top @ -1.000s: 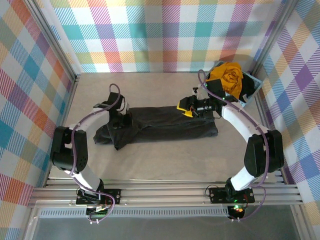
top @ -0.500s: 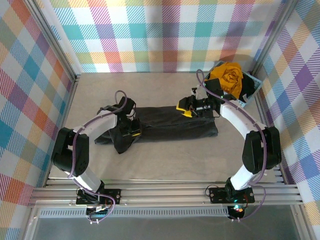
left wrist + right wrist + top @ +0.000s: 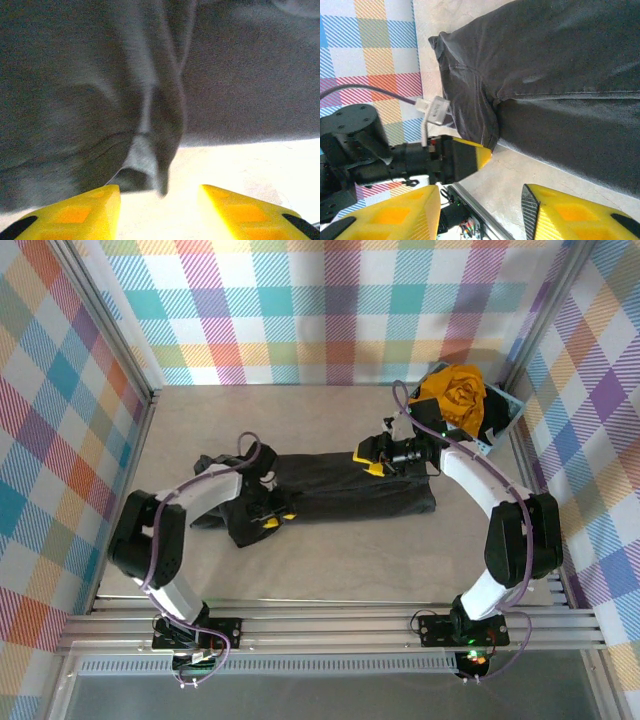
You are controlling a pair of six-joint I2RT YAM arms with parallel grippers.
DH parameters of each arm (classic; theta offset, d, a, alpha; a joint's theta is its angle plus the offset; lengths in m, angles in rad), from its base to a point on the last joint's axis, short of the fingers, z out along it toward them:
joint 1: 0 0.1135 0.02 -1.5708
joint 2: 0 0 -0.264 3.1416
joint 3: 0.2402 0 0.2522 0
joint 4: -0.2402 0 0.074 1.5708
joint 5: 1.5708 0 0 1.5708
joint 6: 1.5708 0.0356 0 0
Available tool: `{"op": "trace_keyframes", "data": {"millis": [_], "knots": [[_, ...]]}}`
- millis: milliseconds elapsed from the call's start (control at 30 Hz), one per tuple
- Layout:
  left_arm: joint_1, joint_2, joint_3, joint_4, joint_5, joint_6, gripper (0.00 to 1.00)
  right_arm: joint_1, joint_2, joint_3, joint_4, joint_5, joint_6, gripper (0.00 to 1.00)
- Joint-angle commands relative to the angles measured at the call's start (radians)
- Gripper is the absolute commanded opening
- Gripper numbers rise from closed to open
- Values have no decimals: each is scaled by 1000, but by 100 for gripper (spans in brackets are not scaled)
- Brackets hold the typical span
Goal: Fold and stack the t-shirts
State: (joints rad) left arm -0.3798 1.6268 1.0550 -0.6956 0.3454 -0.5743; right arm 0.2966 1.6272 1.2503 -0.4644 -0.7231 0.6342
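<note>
Here the dark t-shirt point(image 3: 340, 485) lies mid-frame on the worktop point(image 3: 400, 560), folding apparently in hand; left fingers point(image 3: 85, 210) spread wide at its lower-left hem, right fingers point(image 3: 395, 215) wide too. Next, I judge: pinch that hem

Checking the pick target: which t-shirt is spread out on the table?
The dark charcoal t-shirt, lying lengthwise across the middle of the table. The mustard-yellow t-shirt is bunched up in the light blue basket at the far right.
</note>
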Motion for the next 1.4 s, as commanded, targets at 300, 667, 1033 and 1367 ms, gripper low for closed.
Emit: {"op": "trace_keyframes", "data": {"millis": [300,667,1033,1367], "knots": [[459,-105,-107,153,-33,3,46,145,-50,-27,264,-90,-1,51],[504,6,-97,162,-86,99,41,153,-38,-18,220,-70,-6,51],[504,21,-115,214,-11,101,25,153,-12,4,201,-63,-2,50],[504,-88,-95,127,-68,86,0,153,-10,5,185,-50,-5,50]]}}
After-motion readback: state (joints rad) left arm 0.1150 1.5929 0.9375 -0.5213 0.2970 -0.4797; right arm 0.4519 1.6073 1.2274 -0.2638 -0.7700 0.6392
